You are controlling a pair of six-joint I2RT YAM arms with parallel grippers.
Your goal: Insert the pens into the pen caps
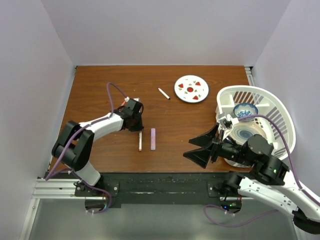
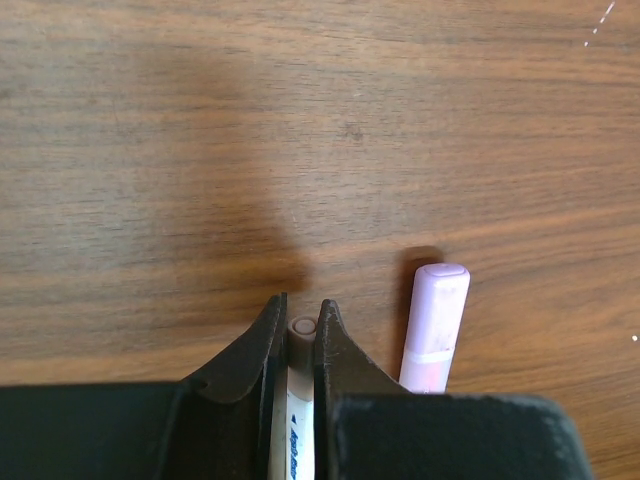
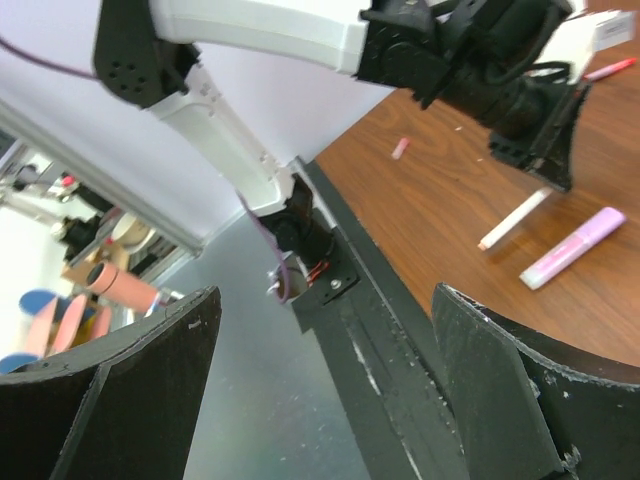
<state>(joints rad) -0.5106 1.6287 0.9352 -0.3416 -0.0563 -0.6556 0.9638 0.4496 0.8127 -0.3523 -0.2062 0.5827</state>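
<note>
A thin white pen (image 1: 140, 142) lies on the brown table, and my left gripper (image 1: 136, 126) stands over its far end. In the left wrist view the fingers (image 2: 262, 345) are shut on the pen's pale round end (image 2: 303, 328). The thick pale pink marker (image 1: 153, 139) lies just right of that pen (image 2: 435, 325). Another thin white pen (image 1: 163, 93) lies farther back. A tiny pink pen cap (image 3: 400, 148) rests on the table, beneath my left arm. My right gripper (image 1: 189, 149) hangs wide open and empty over the front edge (image 3: 325, 330).
A round white plate with red marks (image 1: 191, 88) sits at the back right. A white slatted basket (image 1: 270, 107) holding a blue bowl (image 1: 245, 110) stands at the right edge, beside my right arm. A black rail (image 1: 165, 182) runs along the front.
</note>
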